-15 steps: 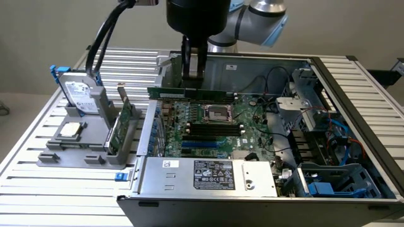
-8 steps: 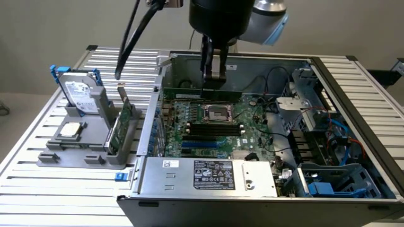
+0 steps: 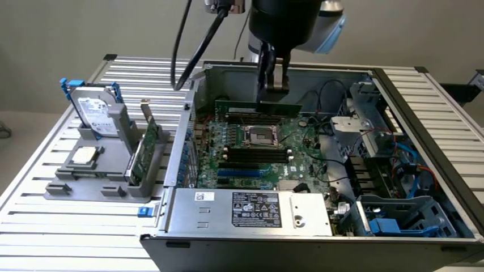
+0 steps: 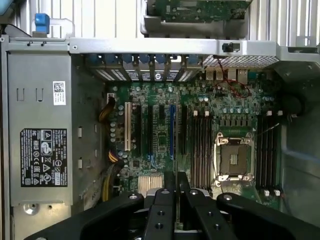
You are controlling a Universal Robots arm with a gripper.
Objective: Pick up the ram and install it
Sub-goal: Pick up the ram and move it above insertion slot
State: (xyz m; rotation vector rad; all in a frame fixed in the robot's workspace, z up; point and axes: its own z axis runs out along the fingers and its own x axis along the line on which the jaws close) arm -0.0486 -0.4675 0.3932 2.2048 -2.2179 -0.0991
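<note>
in the exterior view, you have the black end effector (image 3: 274, 93) clenched on the ram (image 3: 281, 108), a long thin green circuit-board strip. the strip hangs level inside the open grey metal computer case (image 3: 230, 85), just beyond the square silver cpu socket (image 3: 258, 134), over the black memory slots on the socket's far side. you cannot tell whether it touches them. well off to the exterior view's left of the socket, a silver-labelled hard drive (image 3: 94, 107) and a green expansion card (image 3: 147, 144) stand in a grey holder on the slatted metal surface (image 3: 45, 226).

in the wrist view, your end effector (image 4: 176, 176) hangs over the green motherboard (image 4: 160, 130), black fingers (image 4: 165, 200) nearly together, the cpu socket (image 4: 233, 159) near them.
</note>
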